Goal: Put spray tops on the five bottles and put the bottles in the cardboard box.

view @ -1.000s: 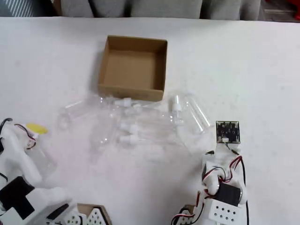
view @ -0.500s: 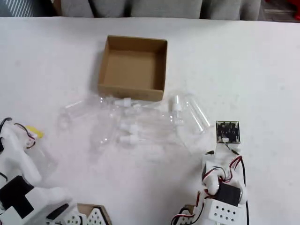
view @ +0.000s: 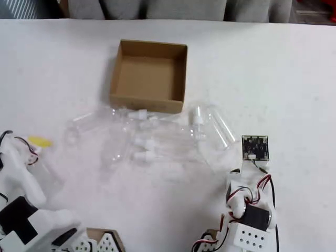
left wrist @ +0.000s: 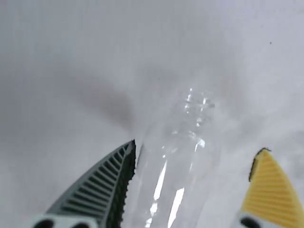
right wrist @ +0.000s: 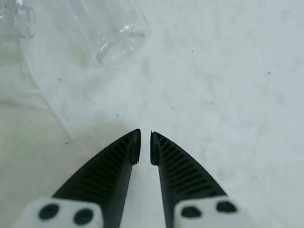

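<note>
A clear bottle (left wrist: 173, 185) without a top lies between the fingers of my left gripper (left wrist: 194, 149), which is open; the grey finger (left wrist: 109, 190) is at its side and the yellow finger (left wrist: 268, 190) stands apart from it. In the high view that yellow finger (view: 40, 140) shows at the table's left front. Other clear bottles (view: 84, 123) (view: 220, 126) and white spray tops (view: 139, 113) (view: 144, 142) lie scattered in front of the empty cardboard box (view: 149, 100). My right gripper (right wrist: 145, 147) is slightly open and empty, just above the table, short of a bottle (right wrist: 118, 38).
The right arm (view: 251, 210) sits at the front right, its camera board (view: 255, 148) beside the nearest bottle. A thin dip tube (right wrist: 47, 104) of a spray top lies near the right gripper. Bare white table stretches to the right and behind the box.
The left gripper's yellow finger drew in slightly, then swung back out. The bottles, tops, box and right arm have not moved.
</note>
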Robot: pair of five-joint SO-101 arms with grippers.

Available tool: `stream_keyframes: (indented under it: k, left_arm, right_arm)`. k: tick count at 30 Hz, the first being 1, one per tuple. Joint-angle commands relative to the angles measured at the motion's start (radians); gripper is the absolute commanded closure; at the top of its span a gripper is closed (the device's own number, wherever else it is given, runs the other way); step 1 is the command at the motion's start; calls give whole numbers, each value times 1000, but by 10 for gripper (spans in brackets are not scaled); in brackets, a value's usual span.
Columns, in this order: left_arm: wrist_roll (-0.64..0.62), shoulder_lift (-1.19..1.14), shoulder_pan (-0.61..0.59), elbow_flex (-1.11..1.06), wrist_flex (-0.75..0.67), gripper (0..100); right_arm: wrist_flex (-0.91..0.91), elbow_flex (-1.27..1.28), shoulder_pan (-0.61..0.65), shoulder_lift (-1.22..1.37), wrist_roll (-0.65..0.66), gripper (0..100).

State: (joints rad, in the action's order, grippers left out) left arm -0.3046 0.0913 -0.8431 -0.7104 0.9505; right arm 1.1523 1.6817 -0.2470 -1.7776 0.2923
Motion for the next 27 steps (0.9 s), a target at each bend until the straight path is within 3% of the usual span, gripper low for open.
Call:
stream_keyframes:
  k: [1, 27]
  left_arm:
    - [44, 5, 10, 60, -35, 631]
    - [32, 5, 7, 81, -35, 631]
  right_arm:
    - [12, 9, -5, 1, 11, 983]
    - [12, 9, -5, 1, 11, 983]
